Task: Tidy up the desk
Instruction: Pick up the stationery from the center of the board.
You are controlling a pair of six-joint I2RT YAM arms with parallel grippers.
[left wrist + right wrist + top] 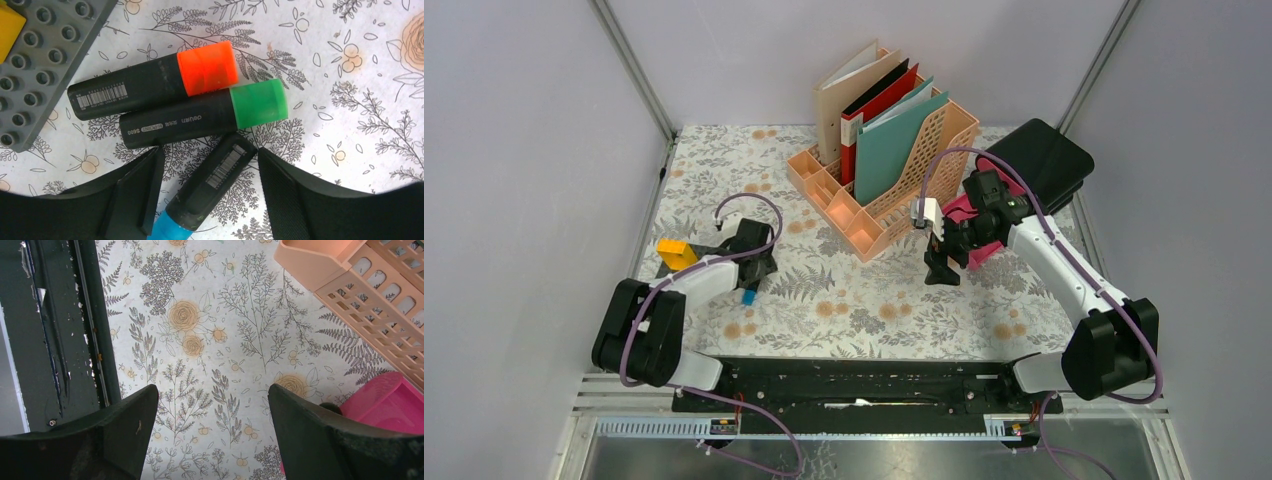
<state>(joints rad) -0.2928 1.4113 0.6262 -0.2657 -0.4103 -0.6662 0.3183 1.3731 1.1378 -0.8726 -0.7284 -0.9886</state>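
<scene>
Left end effector point(208, 160) points down at a slant, jaws apart astride blue-capped marker point(215, 175); right end effector point(211, 390) hovers open above surface point(225, 315).

Top external: shot from above and behind the arm bases point(694, 370), aimed down and forward across the whole desk point(854, 300). Left wrist: aimed straight down, very close over three highlighters point(200, 117) and a grey studded plate point(35, 65). Right wrist: aimed down from slightly higher, beside the peach file rack point(385, 305). Floral cloth shared by all views; rack shared with the top view.
</scene>
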